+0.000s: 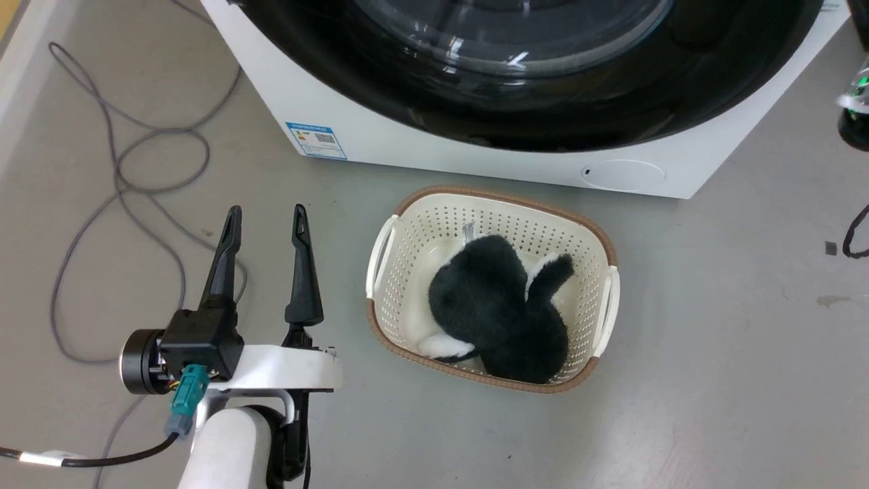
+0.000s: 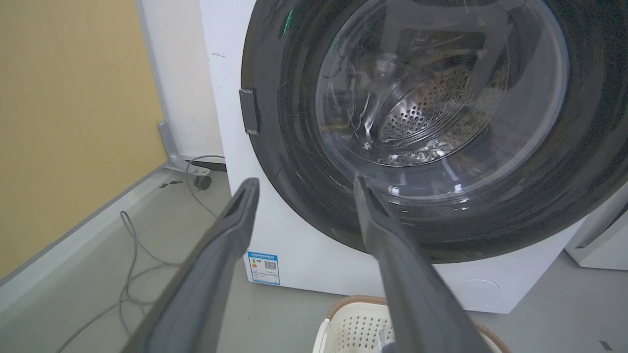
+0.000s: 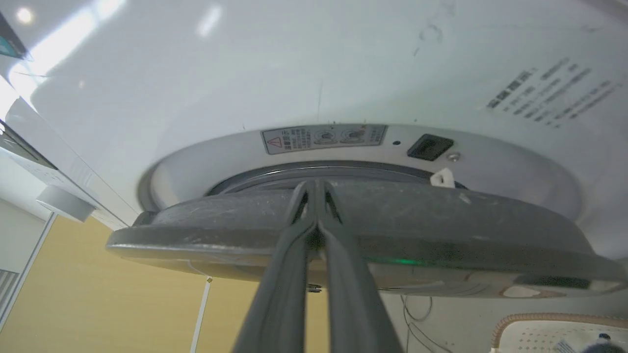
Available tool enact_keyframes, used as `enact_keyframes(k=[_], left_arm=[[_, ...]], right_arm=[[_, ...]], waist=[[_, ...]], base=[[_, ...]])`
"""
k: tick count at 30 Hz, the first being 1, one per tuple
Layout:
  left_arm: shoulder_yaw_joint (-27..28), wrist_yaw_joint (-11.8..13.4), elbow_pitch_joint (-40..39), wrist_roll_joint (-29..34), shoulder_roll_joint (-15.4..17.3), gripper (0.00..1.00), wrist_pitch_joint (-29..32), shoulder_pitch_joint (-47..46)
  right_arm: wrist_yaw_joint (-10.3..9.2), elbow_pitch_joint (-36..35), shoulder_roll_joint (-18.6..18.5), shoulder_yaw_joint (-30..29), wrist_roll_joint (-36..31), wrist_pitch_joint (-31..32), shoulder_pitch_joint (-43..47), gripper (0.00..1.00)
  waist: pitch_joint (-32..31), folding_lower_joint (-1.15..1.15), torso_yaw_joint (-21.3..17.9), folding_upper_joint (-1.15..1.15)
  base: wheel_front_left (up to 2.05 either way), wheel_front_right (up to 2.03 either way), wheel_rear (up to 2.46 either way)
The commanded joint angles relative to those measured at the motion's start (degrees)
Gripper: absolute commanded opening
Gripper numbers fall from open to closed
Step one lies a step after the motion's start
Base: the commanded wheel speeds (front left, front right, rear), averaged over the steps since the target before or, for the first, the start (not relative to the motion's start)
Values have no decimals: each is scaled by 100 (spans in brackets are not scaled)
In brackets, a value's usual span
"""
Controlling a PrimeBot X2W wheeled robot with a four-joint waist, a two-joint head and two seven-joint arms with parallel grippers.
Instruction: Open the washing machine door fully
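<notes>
Right fingers (image 3: 284, 284), closed together, seemingly touch the washing machine door (image 3: 441, 230) edge.

Left hand (image 1: 266, 212) spread, right hand (image 3: 315, 186) pinched.

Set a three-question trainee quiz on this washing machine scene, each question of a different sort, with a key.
1. True or false: the left end effector is open and holds nothing.
2. What lies in the basket on the floor?
A. a black-and-white plush toy
B. folded towels
C. a detergent bottle
3. Fill in: in the right wrist view, the right end effector, its fingers together, meets the rim of the ____.

Key:
1. True
2. A
3. washing machine door
</notes>
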Motion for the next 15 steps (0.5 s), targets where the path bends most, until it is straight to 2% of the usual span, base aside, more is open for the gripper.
enact_keyframes(k=[1,15], left_arm=[[4,30,8,8,7,100,-33,-2],[66,-49,95,64,7,100,-33,58]], right_arm=[[6,-32,143,97,-26,89,116,0],[6,-237,284,179,91,456,454,0]], waist=[[-10,0,-15,0],[-221,0,-150,0]], base=[[0,0,0],[0,0,0]])
